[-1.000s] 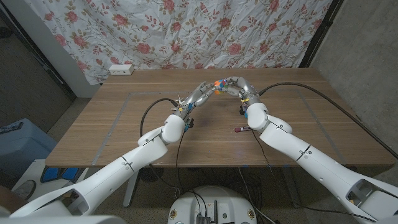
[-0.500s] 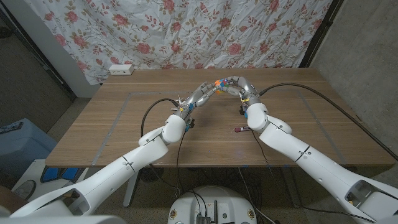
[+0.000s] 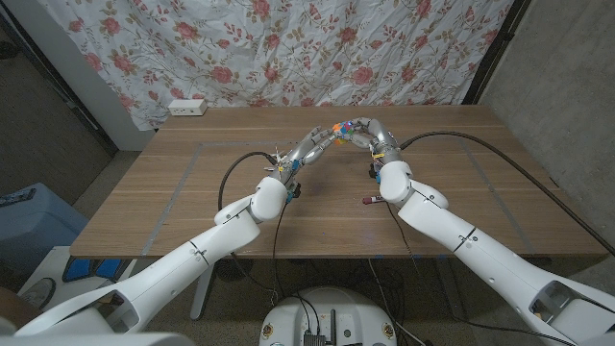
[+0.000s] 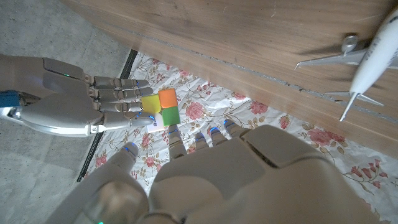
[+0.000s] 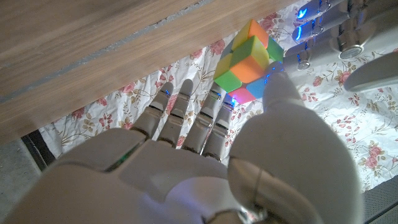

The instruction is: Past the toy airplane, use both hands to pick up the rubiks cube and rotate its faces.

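Note:
The rubiks cube (image 3: 337,128) is lifted above the far middle of the table, held in my right hand. My left hand (image 3: 313,144) is open at its left and my right hand (image 3: 371,134) grips it from the right. In the left wrist view the cube (image 4: 160,107) shows yellow, orange and green tiles, with the right hand's fingers (image 4: 115,99) pressed on its side and my left hand (image 4: 236,168) below it. In the right wrist view the right hand (image 5: 186,168) has its thumb on the cube (image 5: 249,59), and the left hand's fingers (image 5: 329,25) touch its other side. The white toy airplane (image 3: 285,165) lies under my left forearm.
A small red-tipped object (image 3: 373,200) lies on the table (image 3: 173,202) beside my right forearm. A white power strip (image 3: 186,107) sits at the far left edge. A flowered curtain (image 3: 317,48) hangs behind the table. A blue bin (image 3: 24,221) stands on the floor at left.

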